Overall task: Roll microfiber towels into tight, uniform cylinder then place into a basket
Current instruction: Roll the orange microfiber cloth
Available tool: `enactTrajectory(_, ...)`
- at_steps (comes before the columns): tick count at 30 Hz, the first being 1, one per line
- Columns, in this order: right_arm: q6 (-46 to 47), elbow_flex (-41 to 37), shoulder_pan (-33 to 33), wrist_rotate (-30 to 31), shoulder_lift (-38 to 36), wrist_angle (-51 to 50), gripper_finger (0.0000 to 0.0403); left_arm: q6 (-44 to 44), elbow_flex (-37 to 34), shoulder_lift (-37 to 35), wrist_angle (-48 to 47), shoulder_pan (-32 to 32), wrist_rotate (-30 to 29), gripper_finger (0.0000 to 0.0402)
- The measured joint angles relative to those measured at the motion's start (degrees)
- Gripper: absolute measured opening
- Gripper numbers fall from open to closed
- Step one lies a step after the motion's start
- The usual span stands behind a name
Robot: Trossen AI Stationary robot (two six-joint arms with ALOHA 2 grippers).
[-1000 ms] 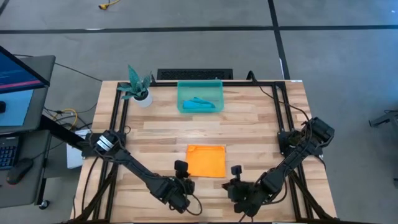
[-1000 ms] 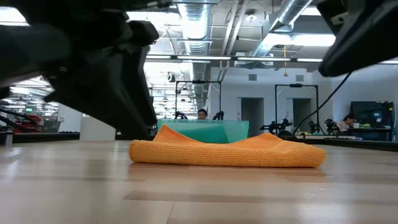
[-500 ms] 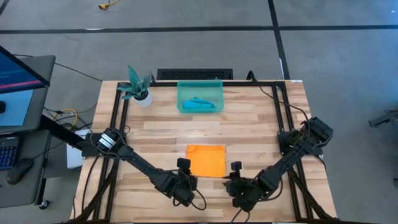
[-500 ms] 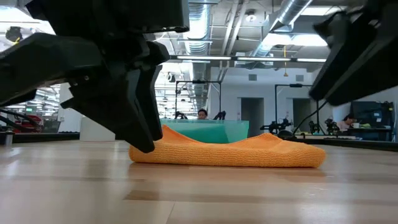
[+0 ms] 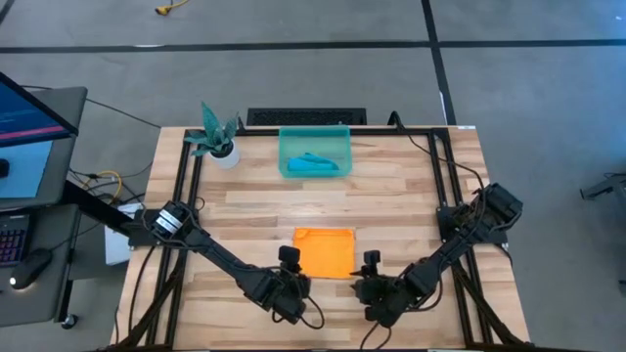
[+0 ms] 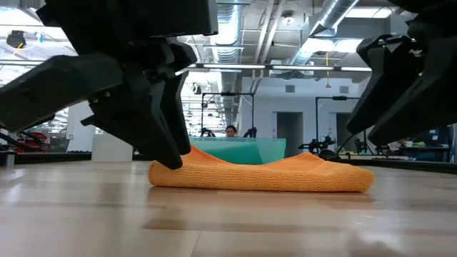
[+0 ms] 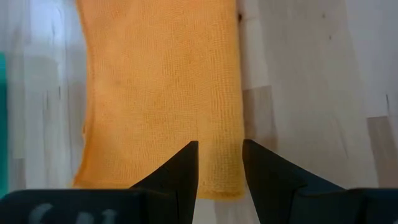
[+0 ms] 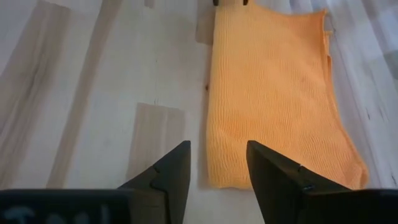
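The orange towel (image 5: 324,252) lies flat and folded on the wood table, near the front. My left gripper (image 7: 219,152) is open, its fingers standing over the towel's near left corner (image 5: 297,275). My right gripper (image 8: 216,158) is open just short of the towel's near right corner (image 8: 214,177). In the low view the towel (image 6: 260,175) is a low mound between both grippers. I cannot tell whether either gripper touches it. The teal basket (image 5: 288,147) stands at the far middle with a rolled blue towel (image 5: 315,163) inside.
A white pot with a teal plant (image 5: 217,143) stands at the far left, beside the basket. Black frame rails (image 5: 442,176) run along the table's left, right and far sides. Bare wood lies between the towel and the basket.
My right gripper has come down and toward the towel's near right corner. My left gripper has swung a little toward the towel's near left corner. The towel has kept its place and shape.
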Motion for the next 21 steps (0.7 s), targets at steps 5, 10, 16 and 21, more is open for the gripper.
enactTrajectory(5,0.1,0.0,-1.3,-0.1,0.8,0.8,0.0179,0.2,-0.4,0.0,0.7,0.1,0.0,0.0119)
enactTrajectory(10,0.1,0.0,-2.4,-1.8,5.0,1.4,0.018,1.1,-4.9,0.0,3.9,0.3,-0.2,0.0119)
enactTrajectory(16,-0.1,0.2,-3.9,-1.8,7.1,1.3,0.0184,0.9,-7.2,-0.3,6.4,0.4,-1.6,0.0119)
enactTrajectory(21,3.6,0.2,-5.2,-3.4,6.8,1.1,0.0167,0.9,-7.3,-0.3,7.4,0.5,-1.2,0.0117)
